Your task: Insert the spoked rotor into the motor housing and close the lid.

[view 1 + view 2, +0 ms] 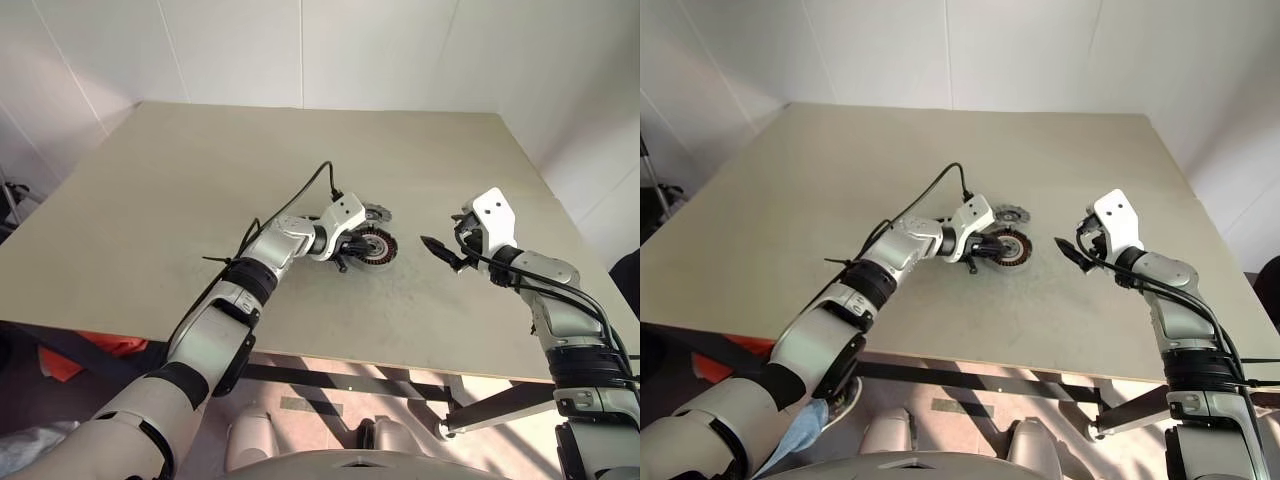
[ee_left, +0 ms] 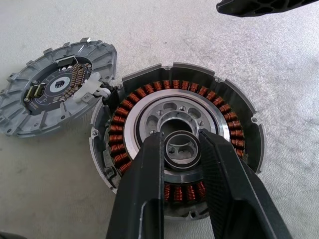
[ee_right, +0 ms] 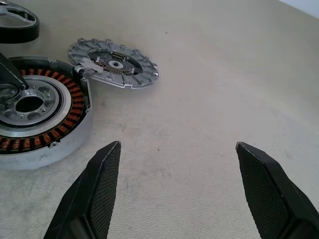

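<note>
Black-rimmed spoked rotor (image 3: pixel 22 31) lies near motor housing (image 2: pixel 234 134), likely stiff and hefty, best pinched across its rim; left gripper (image 2: pixel 182 142) clamps small ring (image 2: pixel 182 155), right gripper (image 3: pixel 177 159) spread wide.

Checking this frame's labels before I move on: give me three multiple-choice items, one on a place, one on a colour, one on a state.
1. Where is the lid relative to the motor housing?
A. closed on top of it
B. flat on the table beside it
C. leaning upright against it

2. What colour are the coils in the housing?
A. blue
B. copper-orange
C. white

3. How is the right tool?
A. open and empty
B. shut on the lid
C. shut on the spoked rotor

Answers:
1 B, the lid lies flat next to the housing, whose inside is uncovered.
2 B, the ring of coils shows copper-orange.
3 A, its fingers stand wide apart over bare table.
</note>
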{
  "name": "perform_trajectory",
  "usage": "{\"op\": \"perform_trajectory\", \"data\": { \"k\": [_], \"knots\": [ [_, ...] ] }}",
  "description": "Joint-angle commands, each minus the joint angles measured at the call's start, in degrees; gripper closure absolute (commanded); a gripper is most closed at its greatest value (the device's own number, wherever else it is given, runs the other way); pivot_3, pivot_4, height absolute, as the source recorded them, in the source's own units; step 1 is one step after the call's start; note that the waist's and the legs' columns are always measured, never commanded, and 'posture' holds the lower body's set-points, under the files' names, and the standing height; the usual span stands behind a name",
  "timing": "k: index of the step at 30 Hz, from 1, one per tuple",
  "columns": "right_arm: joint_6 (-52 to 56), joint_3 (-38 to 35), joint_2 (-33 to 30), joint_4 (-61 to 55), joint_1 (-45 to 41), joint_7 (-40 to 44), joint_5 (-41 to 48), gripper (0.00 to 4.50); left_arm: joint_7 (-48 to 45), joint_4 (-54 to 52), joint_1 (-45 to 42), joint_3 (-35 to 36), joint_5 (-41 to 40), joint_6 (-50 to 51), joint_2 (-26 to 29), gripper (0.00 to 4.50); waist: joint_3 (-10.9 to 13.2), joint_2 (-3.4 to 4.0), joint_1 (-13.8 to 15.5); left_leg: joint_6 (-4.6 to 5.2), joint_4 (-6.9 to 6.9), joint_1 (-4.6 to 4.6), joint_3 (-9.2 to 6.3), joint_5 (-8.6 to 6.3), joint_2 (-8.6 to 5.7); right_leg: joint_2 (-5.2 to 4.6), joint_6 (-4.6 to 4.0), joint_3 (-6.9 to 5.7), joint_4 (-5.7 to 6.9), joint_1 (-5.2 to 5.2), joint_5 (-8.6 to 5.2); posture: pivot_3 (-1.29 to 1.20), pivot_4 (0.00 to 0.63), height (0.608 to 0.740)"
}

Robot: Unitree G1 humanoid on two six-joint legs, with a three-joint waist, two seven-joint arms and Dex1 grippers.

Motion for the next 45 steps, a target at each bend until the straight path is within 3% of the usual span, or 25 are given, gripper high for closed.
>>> {"op": "perform_trajectory", "data": {
  "k": [1,12,18,24,34,37,40,45],
  "knots": [
    [-0.18,-1.1,-0.41,-2.87,-0.51,-0.29,0.6,0.36,0.21,1.29,-2.15,0.77,0.11,-0.77,-1.32,3.81,0.0,0.0,0.14,0.0,0.0,0.0,0.0,0.0,0.0,0.0,0.0,0.0,0.0,0.01,0.0,0.0,0.0,0.74],
    [-0.15,-0.85,-0.22,-3.0,-0.56,-0.41,0.45,0.36,1.3,5.54,-4.69,2.14,0.99,-2.8,-3.04,3.81,0.0,0.0,0.31,0.01,0.0,0.01,0.0,0.0,-0.02,-0.02,0.0,0.0,-0.01,0.02,0.0,0.0,0.0,0.74],
    [-0.16,-1.07,-0.31,-3.14,-0.37,-0.49,0.54,0.36,5.69,7.39,-6.02,4.61,0.8,-3.68,-2.29,1.86,0.0,0.0,0.3,0.01,0.01,0.01,0.0,0.0,-0.02,-0.02,0.0,0.0,0.0,0.02,0.0,0.0,0.0,0.74],
    [0.47,-0.63,0.26,-4.69,0.02,-0.26,1.0,0.36,7.7,2.74,-6.74,10.55,-2.7,-4.07,0.48,1.86,0.02,0.03,0.24,0.01,-0.01,0.01,-0.01,0.0,-0.01,-0.01,0.0,-0.01,-0.01,0.01,0.0,0.0,0.0,0.74],
    [6.76,4.45,6.17,-14.09,1.92,-0.06,2.8,0.36,9.62,-23.09,1.74,17.33,-9.88,9.16,8.62,1.86,0.14,0.12,-0.03,0.01,-0.1,0.03,-0.01,-0.01,0.04,0.03,-0.05,-0.04,-0.02,0.0,-0.03,0.0,0.0,0.74],
    [7.72,6.15,7.76,-14.06,2.01,-0.52,2.1,1.15,11.32,-28.66,6.8,18.49,-10.54,12.44,11.55,1.83,0.15,0.16,-0.18,-0.01,-0.1,0.03,-0.01,0.0,0.04,0.02,-0.05,-0.04,-0.01,0.0,-0.03,0.0,0.0,0.74],
    [7.76,7.24,8.19,-14.06,1.76,-0.81,1.35,2.23,13.01,-32.73,10.89,20.24,-11.72,15.59,14.04,1.83,0.18,0.18,-0.31,-0.03,-0.1,0.03,-0.01,0.01,0.06,0.05,-0.05,-0.04,0.0,0.0,-0.04,0.0,0.0,0.74],
    [7.86,8.31,8.34,-12.71,0.12,-0.21,1.19,2.23,15.51,-38.2,16.46,22.2,-13.05,18.97,16.6,1.83,0.19,0.19,-0.29,-0.1,-0.11,0.0,-0.04,0.05,0.09,0.07,-0.04,-0.08,-0.01,-0.02,-0.04,0.0,0.0,0.74]
  ]
}}
